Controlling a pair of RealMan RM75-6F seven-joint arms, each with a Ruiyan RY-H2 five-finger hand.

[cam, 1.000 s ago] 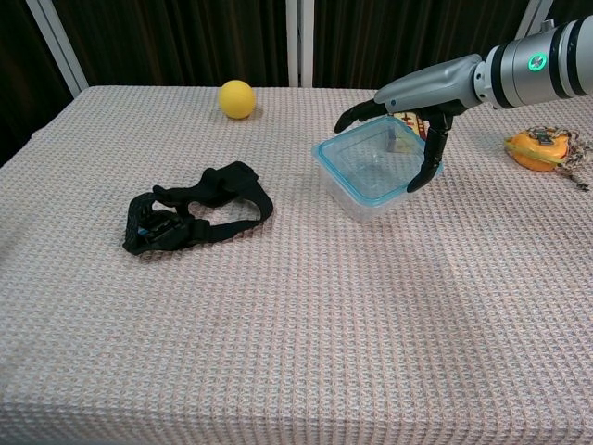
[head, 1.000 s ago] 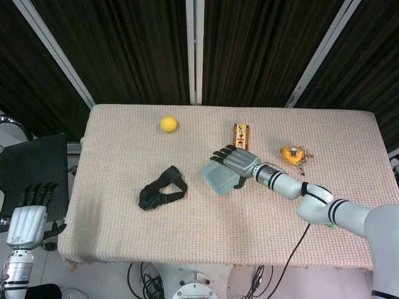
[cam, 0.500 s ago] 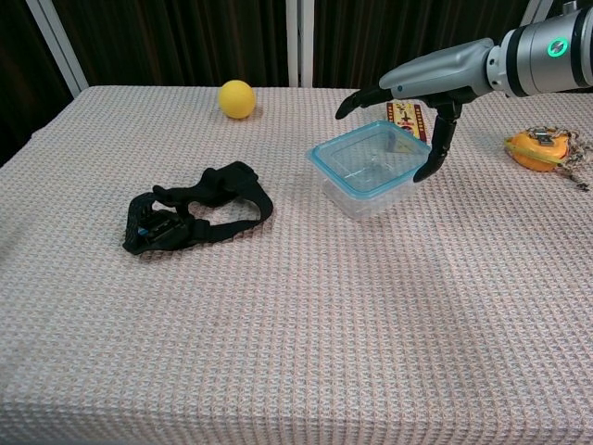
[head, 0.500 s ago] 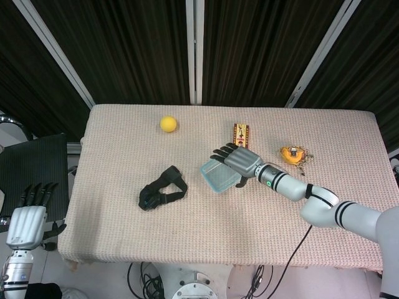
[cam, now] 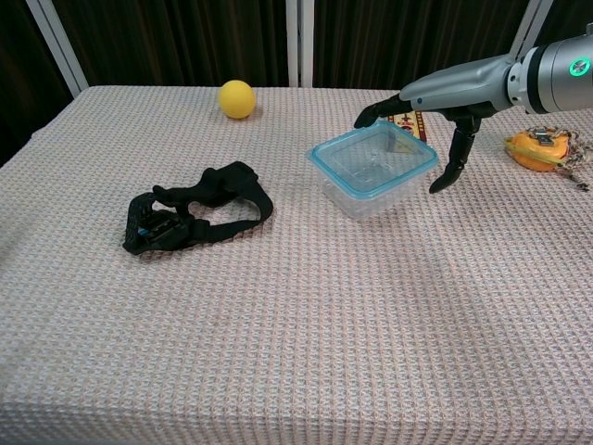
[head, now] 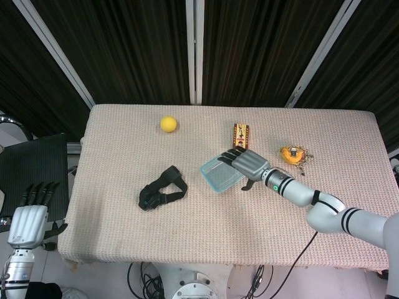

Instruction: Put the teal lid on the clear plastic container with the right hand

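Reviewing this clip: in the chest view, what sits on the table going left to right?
Black strap → yellow ball → lidded container → orange object at the far right. The right hand hangs over the container's right side, so I leave it and the box behind it unordered.

right hand [cam: 451, 97]: still partly over the container; its fingertips reach over the container's far right part, fingers spread, holding nothing
right thumb [cam: 455, 162]: now hangs clear of the rim, apart from it
teal lid [cam: 373, 156]: released; now sits level on the clear plastic container [cam: 366, 195]
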